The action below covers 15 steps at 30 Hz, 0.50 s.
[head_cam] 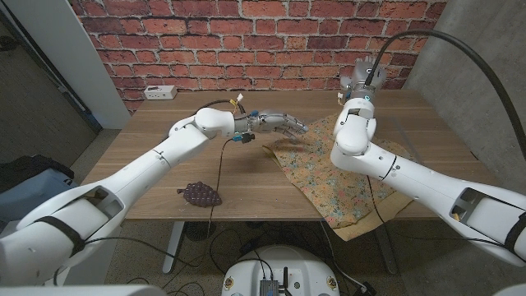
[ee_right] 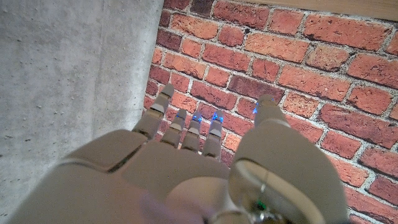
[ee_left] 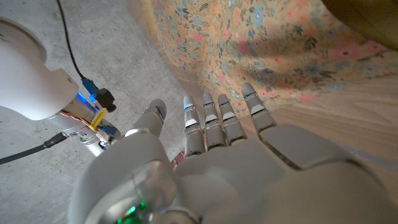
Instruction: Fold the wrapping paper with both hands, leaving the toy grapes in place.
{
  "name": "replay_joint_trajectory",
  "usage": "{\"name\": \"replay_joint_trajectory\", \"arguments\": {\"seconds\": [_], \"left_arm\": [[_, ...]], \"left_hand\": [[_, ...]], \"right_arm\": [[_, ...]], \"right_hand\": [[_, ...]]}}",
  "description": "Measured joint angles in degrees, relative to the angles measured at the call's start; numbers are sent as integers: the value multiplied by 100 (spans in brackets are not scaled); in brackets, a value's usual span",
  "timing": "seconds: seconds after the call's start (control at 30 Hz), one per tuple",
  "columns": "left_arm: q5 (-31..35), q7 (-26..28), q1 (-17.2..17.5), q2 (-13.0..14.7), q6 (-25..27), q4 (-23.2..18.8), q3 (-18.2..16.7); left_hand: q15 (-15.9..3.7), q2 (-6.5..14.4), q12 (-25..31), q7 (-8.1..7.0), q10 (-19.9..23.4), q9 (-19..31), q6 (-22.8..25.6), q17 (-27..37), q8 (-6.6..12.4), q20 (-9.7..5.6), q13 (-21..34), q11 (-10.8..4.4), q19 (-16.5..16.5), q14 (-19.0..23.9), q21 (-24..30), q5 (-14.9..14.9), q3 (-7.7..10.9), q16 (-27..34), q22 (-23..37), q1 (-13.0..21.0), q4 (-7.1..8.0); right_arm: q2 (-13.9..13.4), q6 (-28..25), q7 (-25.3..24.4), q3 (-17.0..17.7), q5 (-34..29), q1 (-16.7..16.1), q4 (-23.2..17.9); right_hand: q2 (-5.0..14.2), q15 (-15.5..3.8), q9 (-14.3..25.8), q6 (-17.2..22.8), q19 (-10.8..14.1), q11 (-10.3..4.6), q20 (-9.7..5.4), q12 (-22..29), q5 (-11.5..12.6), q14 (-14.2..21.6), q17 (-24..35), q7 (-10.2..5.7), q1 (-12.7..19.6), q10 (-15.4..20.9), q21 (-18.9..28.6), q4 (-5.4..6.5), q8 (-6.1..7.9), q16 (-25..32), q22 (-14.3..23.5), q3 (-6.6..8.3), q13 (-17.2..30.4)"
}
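wrapping paper (head_cam: 337, 181): yellow floral sheet lying on the right half of the desk (head_cam: 164, 148), its near corner hanging past the near edge and its far-left edge a bit rumpled
toy grapes (head_cam: 201, 195): dark purple bunch sitting on the bare wood near the near edge, well left of the paper, not touching it
left hand (head_cam: 275, 123): reaching in from the left, fingers stretched out and apart, holding nothing, hovering right at the paper's far-left edge; the wrist cam has the fingertips (ee_left: 249, 93) over the floral print
right hand (head_cam: 362, 82): raised up at the far right, above the paper, fingers straight and spread in front of the brick wall (ee_right: 298, 56), holding nothing
small box (head_cam: 159, 92): white, at the far left of the desk by the wall
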Motion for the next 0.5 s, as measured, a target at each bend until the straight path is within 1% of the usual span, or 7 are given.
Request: {"name": "replay_joint_trajectory", "arguments": {"seconds": [0.13,0.17,0.2,0.23,0.43,0.47,0.5], "left_arm": [[127,171,16,141,34,-255,47],[433,498,17,166,133,-307,62],[433,498,19,206,133,-384,84],[708,746,21,233,230,-441,98],[708,746,48,321,230,-660,144],[1133,1096,54,332,359,-691,146],[1133,1096,57,336,359,-702,147]], "left_hand": [[-39,36,-22,-99,-86,0,-22,-1,0,-53,0,-85,-53,-151,-40,15,45,1,0,115,-20],[-38,42,-22,-132,-129,0,-55,-1,-4,-82,0,-102,-82,-208,-66,15,45,1,0,143,-20],[-48,37,-22,-155,-180,0,-79,0,-24,-103,-3,-113,-102,-258,-88,15,45,1,0,190,-20],[-60,44,-22,-185,-214,0,-108,0,-39,-124,-9,-132,-123,-310,-105,15,45,1,0,196,-20],[-95,52,-65,-273,-380,-17,-197,0,-49,-204,-16,-188,-203,-486,-158,15,69,1,-1,310,3],[-90,52,-65,-273,-421,-16,-197,0,-49,-205,-16,-196,-205,-499,-173,15,69,1,-1,310,3],[-86,52,-65,-273,-426,-16,-197,0,-49,-225,-16,-200,-224,-503,-173,15,69,2,-1,310,3]], "right_arm": [[45,-25,58,52,29,-69,-13],[157,-30,72,200,30,-243,-43],[157,-39,112,200,30,-243,-43],[269,-40,144,346,20,-411,-62],[269,-58,552,346,-332,-411,-62],[533,-60,658,635,-426,-754,-77],[533,-61,718,635,-483,-754,-77]], "right_hand": [[22,0,0,1,19,32,19,0,-6,0,5,1,-39,31,0,45,0,0,0,-3,0],[-4,0,0,21,19,32,19,0,-7,0,20,21,-65,31,0,46,0,0,0,-3,0],[-4,0,0,20,19,32,19,0,-7,0,27,21,-65,31,0,63,0,0,0,-20,0],[-10,0,0,21,19,32,19,0,-7,0,27,21,-105,31,0,69,0,0,0,-26,0],[-22,1,0,31,21,76,21,0,-15,-1,27,31,-203,48,0,119,0,0,0,-74,0],[-4,1,0,31,40,85,41,0,-44,-1,27,31,-220,39,0,126,0,0,0,-80,0],[4,1,0,31,50,85,50,0,-44,-1,27,31,-228,39,0,126,0,0,0,-80,0]]}}
